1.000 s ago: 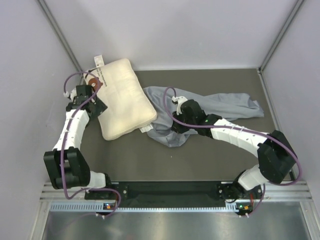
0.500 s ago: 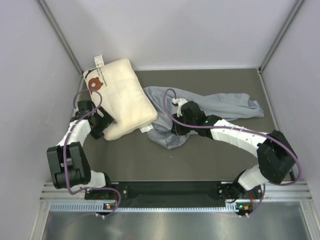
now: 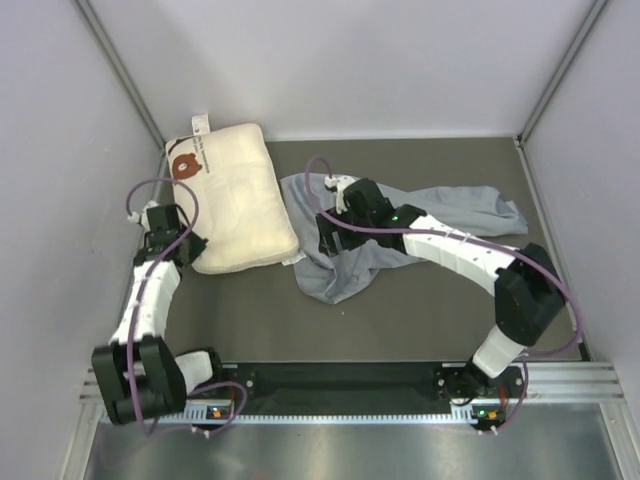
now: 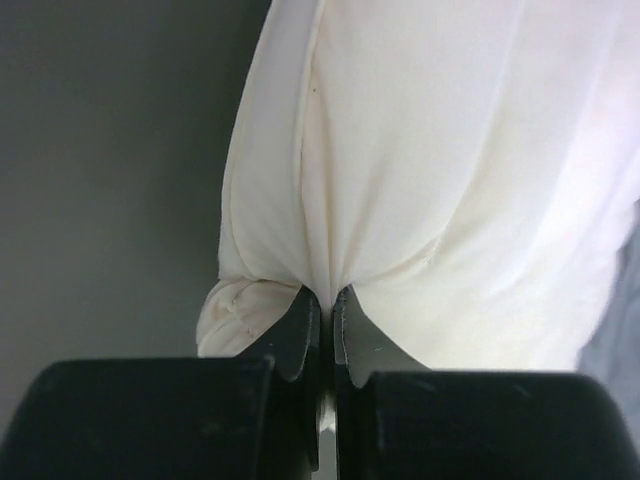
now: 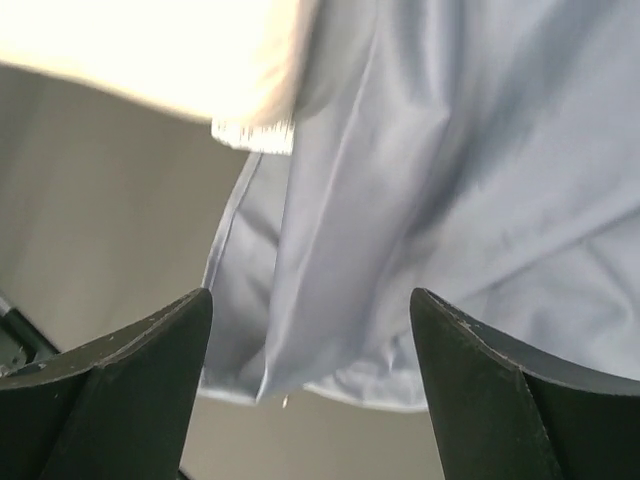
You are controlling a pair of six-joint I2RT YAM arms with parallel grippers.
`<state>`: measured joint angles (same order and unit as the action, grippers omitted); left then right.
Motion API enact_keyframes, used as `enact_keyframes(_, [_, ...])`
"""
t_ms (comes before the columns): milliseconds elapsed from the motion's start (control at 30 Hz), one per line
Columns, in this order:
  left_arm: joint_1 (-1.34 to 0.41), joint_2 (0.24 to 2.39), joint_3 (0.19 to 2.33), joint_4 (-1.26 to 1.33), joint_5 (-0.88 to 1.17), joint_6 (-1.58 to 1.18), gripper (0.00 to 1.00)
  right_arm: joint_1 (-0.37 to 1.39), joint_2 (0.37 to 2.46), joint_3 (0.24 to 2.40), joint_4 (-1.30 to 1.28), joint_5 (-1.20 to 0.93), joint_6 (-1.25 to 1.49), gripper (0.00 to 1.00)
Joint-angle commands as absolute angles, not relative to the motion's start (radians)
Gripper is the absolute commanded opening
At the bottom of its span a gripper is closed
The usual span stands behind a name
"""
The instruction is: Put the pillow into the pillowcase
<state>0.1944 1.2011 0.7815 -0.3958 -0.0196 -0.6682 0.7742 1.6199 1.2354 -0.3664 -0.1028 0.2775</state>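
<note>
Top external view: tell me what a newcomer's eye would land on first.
The cream pillow lies at far left, its near corner pinched in the shut left gripper. Right of it the crumpled grey-blue pillowcase sprawls across the dark table, the right gripper open over its left end.

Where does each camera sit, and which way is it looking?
Top external: high above and behind the arms, facing down at the table; shows left arm, right arm, pillow, pillowcase.
Left wrist: on the left arm, facing along the left gripper, shut on the pillow's edge; only its fingers show.
Right wrist: on the right arm, facing the pillowcase between the open right gripper fingers.
Shared: both wrist views catch the pillow; the right one only its corner.
</note>
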Motion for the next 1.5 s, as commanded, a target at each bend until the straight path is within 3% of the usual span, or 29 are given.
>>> enact_keyframes(0, [0.204,1.000,0.801,-0.460,-0.287,-0.634,0.00,0.810,1.722,1.356,-0.423,-0.066,0.207,0.81])
enact_keyframes(133, [0.204,0.956,0.856,-0.526,-0.311,-0.621,0.00,0.828,1.824,1.469,-0.477,-0.032,0.178,0.81])
enact_keyframes(533, [0.204,0.956,0.816,-0.523,-0.181,-0.640,0.00,0.897,2.006,1.537,-0.506,0.089,0.144,0.77])
enact_keyframes(600, [0.204,0.948,0.810,-0.523,-0.167,-0.641,0.00,0.899,2.022,1.545,-0.506,0.116,0.156,0.57])
enact_keyframes(633, [0.203,0.936,0.802,-0.525,-0.154,-0.641,0.00,0.897,2.023,1.551,-0.506,0.153,0.167,0.40])
enact_keyframes(767, [0.202,0.902,0.793,-0.528,-0.094,-0.649,0.00,0.893,1.996,1.555,-0.477,0.176,0.208,0.19])
enact_keyframes(833, [0.192,0.885,0.782,-0.532,-0.068,-0.658,0.00,0.891,1.973,1.555,-0.456,0.170,0.242,0.14])
enact_keyframes(1033, [0.124,0.871,0.733,-0.520,-0.066,-0.712,0.00,0.890,1.941,1.562,-0.425,0.126,0.297,0.14])
enact_keyframes(1467, [-0.199,0.859,0.781,-0.515,-0.207,-0.850,0.00,0.868,1.878,1.583,-0.446,0.147,0.377,0.13])
